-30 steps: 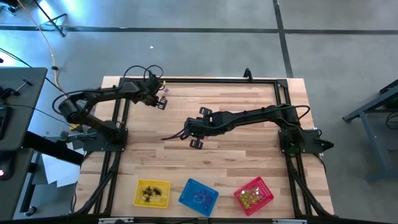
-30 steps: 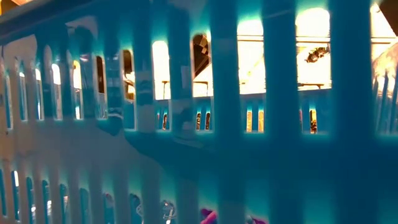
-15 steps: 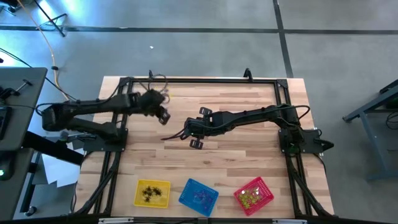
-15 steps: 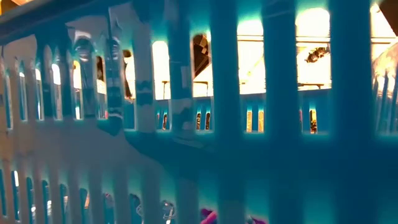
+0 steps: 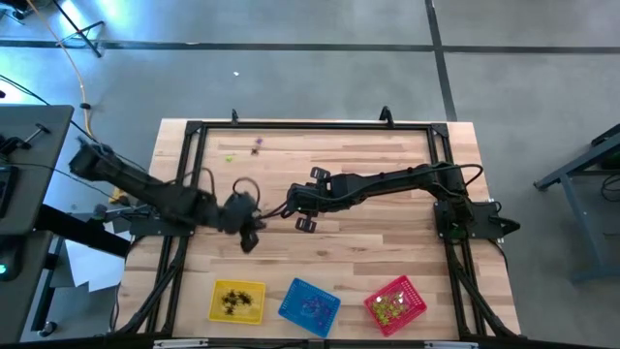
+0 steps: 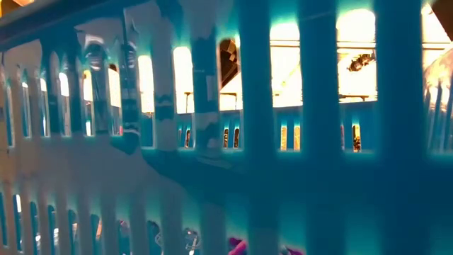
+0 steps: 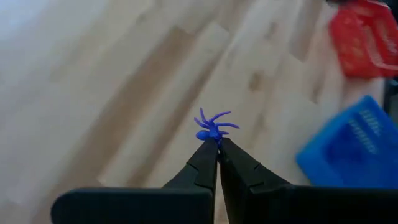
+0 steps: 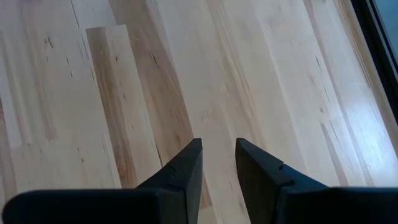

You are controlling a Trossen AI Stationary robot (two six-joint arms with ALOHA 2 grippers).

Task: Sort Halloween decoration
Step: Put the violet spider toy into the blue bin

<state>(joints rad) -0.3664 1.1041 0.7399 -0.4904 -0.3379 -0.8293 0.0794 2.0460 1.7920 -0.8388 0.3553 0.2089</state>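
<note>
A purple spider [image 7: 213,127] sits pinched at the closed tips of the left gripper [image 7: 217,151], up-table of the blue basket [image 5: 309,302], which seems to hold purple bits. The right gripper [image 8: 217,155] hovers nearby, slightly parted, empty.

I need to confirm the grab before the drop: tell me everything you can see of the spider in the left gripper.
The spider is a tiny purple, plastic-looking trinket with a small body and thin curved legs fanning outward. It is pinched at the very tips of the left gripper, whose fingers are shut on it, most of it sticking out beyond them. It is held above the wooden table, touching nothing else, with the blue basket ahead.
</note>
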